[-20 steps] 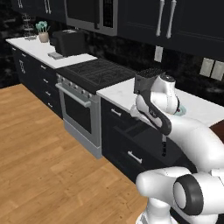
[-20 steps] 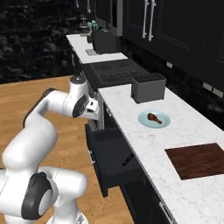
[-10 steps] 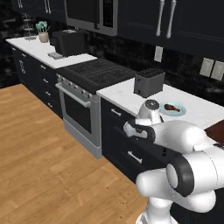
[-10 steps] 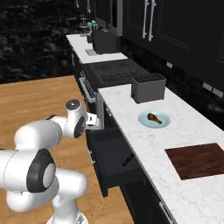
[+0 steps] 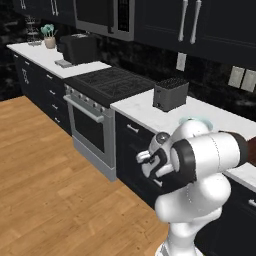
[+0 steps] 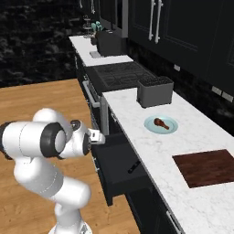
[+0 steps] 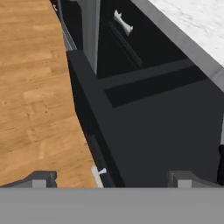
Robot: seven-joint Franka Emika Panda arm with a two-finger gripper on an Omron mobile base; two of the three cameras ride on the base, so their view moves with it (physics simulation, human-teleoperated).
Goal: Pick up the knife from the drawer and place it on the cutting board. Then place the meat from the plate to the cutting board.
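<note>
tool point(image 6: 97, 135) jaws wide, over drawer point(image 6: 119, 167); drawer open; meat point(image 6: 159, 122) on plate point(image 6: 161, 124)

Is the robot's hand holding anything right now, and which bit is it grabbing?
Nothing. The gripper is open and empty, hanging over the open drawer. The knife lies inside it.
</note>
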